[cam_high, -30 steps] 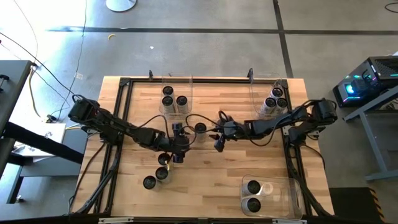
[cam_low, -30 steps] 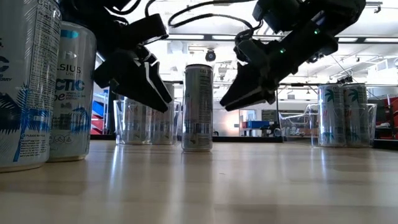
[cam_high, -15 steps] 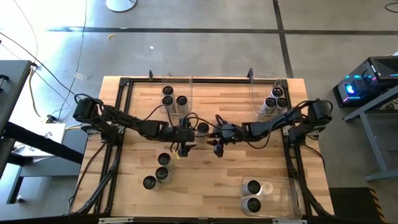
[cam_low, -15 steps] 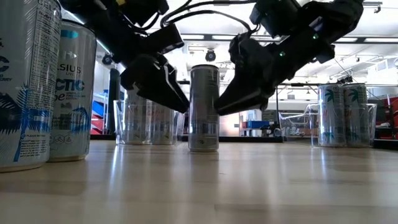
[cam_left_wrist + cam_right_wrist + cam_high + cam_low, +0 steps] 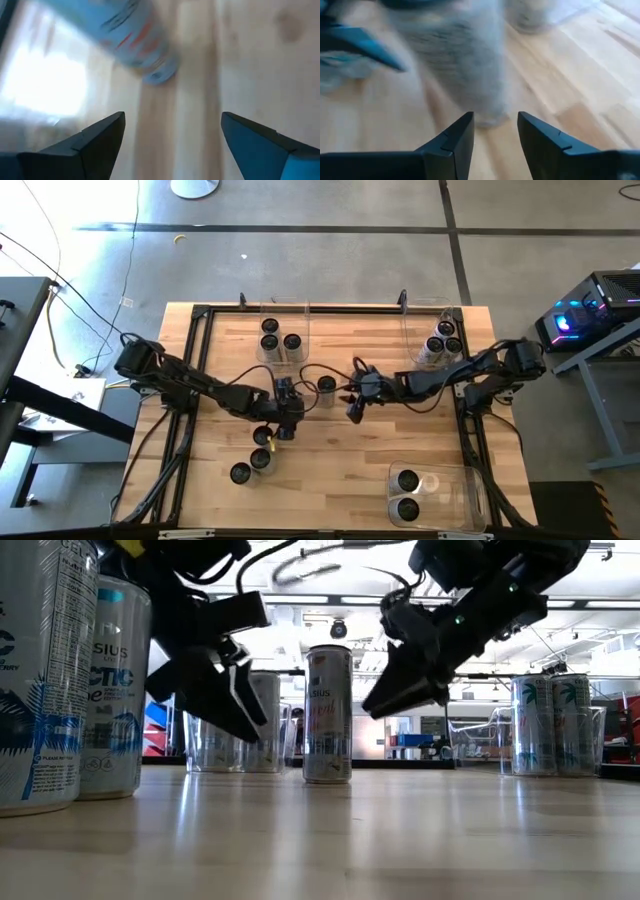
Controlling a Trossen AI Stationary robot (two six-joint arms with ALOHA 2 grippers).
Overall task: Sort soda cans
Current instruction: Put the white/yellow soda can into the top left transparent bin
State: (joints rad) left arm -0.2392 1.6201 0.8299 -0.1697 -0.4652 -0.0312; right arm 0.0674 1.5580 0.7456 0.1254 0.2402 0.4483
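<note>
A slim, light, thin-walled, slippery soda can (image 5: 328, 713) stands upright at table centre between the spread-jawed left gripper (image 5: 222, 690) and partly parted, empty right gripper (image 5: 408, 675); mid-wall grasp seems safest.

The right gripper (image 5: 494, 145) is hovering with its two dark fingers (image 5: 451, 145) parted above the wooden table (image 5: 580, 85). A blurred silver soda can (image 5: 465, 65) is standing upright just beyond the fingertips, apart from them.
</note>
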